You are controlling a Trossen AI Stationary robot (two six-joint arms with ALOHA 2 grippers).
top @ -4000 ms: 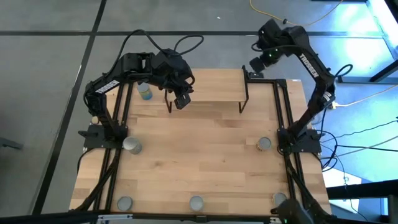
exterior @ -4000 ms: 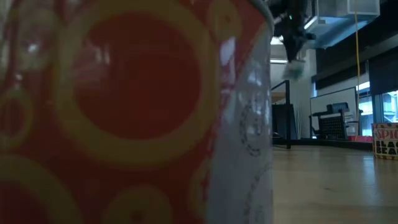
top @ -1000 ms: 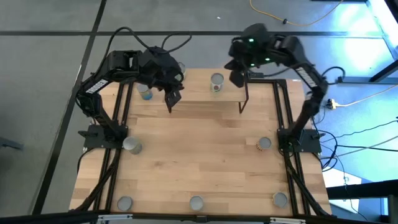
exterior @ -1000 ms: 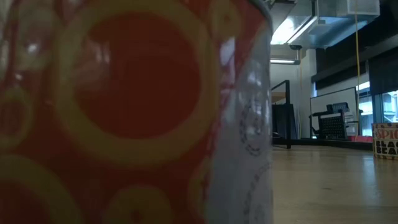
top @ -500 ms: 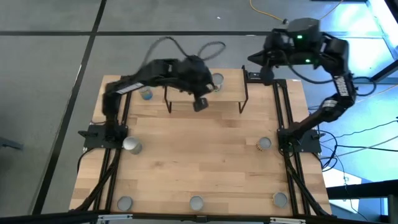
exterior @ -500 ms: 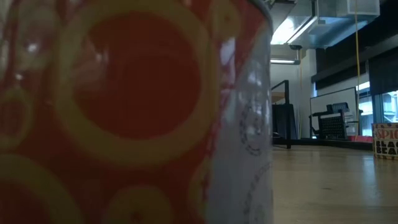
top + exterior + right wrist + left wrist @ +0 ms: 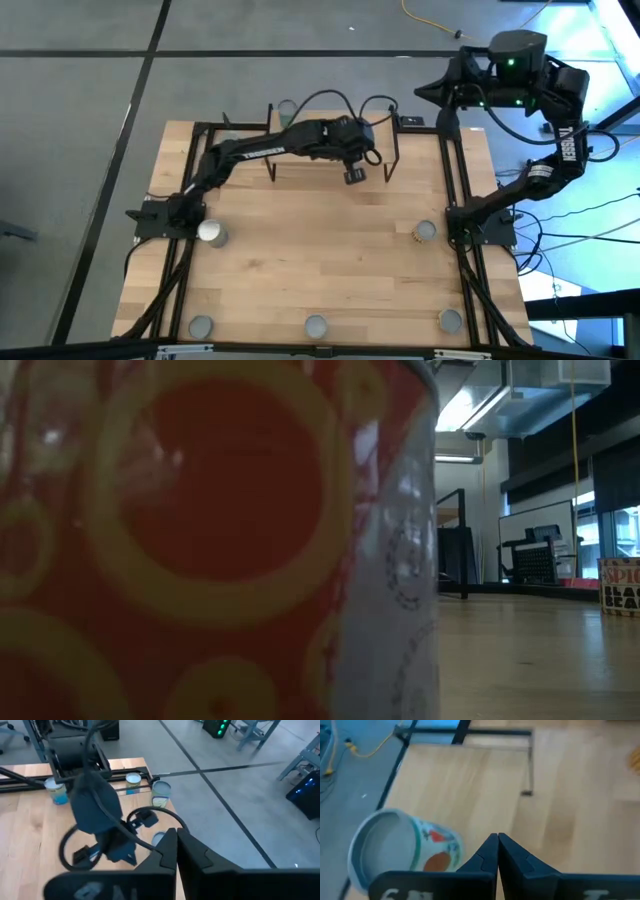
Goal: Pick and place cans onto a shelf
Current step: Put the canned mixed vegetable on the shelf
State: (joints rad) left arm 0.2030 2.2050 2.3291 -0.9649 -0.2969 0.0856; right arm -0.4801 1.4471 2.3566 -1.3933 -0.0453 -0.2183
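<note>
Wooden tabletop [image 7: 320,270], from above, is carrying five loose cans [image 7: 425,231], so most work is remaining. My left gripper [image 7: 355,173] is reaching across the shelf [image 7: 382,150], further right than before; my right gripper [image 7: 432,92] is waiting behind. Low down, an orange can [image 7: 200,540] is blocking most of the view. Both wrist views are showing my jaws pressed together, empty.

Left arm's hand [image 7: 355,173] over the shelf [image 7: 330,160], five cans [image 7: 211,233] below.
</note>
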